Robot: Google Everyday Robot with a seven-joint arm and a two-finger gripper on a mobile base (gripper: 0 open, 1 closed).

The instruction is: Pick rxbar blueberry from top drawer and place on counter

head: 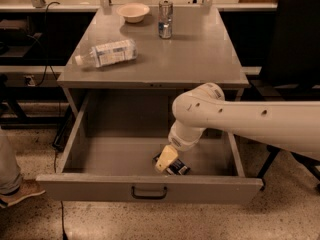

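Note:
The top drawer (150,188) stands pulled open below the counter (185,54). The rxbar blueberry (176,167), a dark blue wrapper with white markings, lies flat on the drawer floor near the front, right of centre. My gripper (165,160) reaches down into the drawer from the white arm and sits right over the bar's left end, partly covering it. One pale yellowish finger (166,158) shows, and it appears to touch the bar.
On the counter lie a clear plastic bottle (107,52) on its side at the left, a pale bowl (133,12) at the back and a silver can beside it. A dark chair (295,39) stands to the right. A person's shoe (17,191) is at the left.

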